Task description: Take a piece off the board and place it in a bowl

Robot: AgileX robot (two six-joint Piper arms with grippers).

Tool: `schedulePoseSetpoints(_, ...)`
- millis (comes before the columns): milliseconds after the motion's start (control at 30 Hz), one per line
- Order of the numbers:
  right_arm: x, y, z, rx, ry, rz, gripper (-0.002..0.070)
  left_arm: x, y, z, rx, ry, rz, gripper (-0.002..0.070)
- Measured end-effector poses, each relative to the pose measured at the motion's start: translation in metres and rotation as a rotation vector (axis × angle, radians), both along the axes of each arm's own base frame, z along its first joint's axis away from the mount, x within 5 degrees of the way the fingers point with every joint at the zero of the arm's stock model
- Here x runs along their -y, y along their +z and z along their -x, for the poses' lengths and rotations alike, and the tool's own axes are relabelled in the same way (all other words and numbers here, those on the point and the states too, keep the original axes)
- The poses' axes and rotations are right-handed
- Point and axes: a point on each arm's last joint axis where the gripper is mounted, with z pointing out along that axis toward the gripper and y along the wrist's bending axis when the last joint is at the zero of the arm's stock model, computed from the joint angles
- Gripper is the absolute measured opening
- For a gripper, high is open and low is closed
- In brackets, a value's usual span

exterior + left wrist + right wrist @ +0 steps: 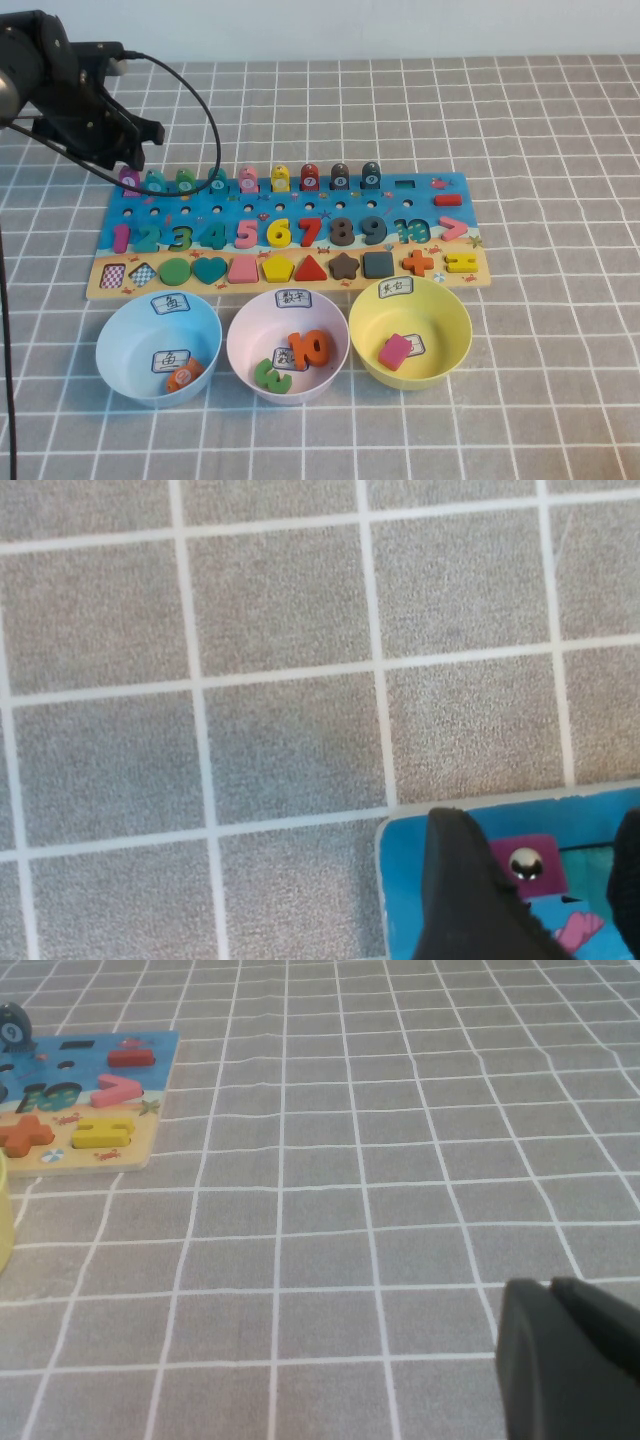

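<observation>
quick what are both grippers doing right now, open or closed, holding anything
Left gripper: half open, fingers astride the magenta piece at the board's far left corner, not yet gripping.
Right gripper: parked over bare table, holding nothing; closed.

I am looking over one board [290, 235] and three bowls: a light blue bowl [125, 335], a pale pink bowl [250, 330] and a yellow bowl [440, 310]. I am counting nine rounded pieces standing along the board's far row, the magenta piece [130, 181] leftmost. One orange piece is lying in the blue bowl, two numbers in the pink, one pink block in the yellow.
</observation>
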Motion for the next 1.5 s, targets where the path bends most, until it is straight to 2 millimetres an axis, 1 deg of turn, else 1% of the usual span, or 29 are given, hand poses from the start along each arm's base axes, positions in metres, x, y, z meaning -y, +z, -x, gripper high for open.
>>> schedulePoseSetpoints(467, 0.000, 0.000, 0.000, 0.000, 0.000, 0.000, -0.0017, 0.000, -0.002, 0.001, -0.017, 0.002, 0.000, 0.0275)
schedulePoseSetpoints(733, 0.000, 0.000, 0.000, 0.000, 0.000, 0.000, -0.0017, 0.000, -0.011, 0.000, -0.040, 0.001, -0.001, 0.0275)
schedulePoseSetpoints(1367, 0.000, 0.000, 0.000, 0.000, 0.000, 0.000, -0.0017, -0.002, -0.011, -0.001, -0.029, 0.002, -0.013, 0.0275)
schedulePoseSetpoints(1500, 0.000, 0.000, 0.000, 0.000, 0.000, 0.000, -0.0017, -0.002, -0.014, -0.002, -0.033, 0.003, -0.013, 0.0274)
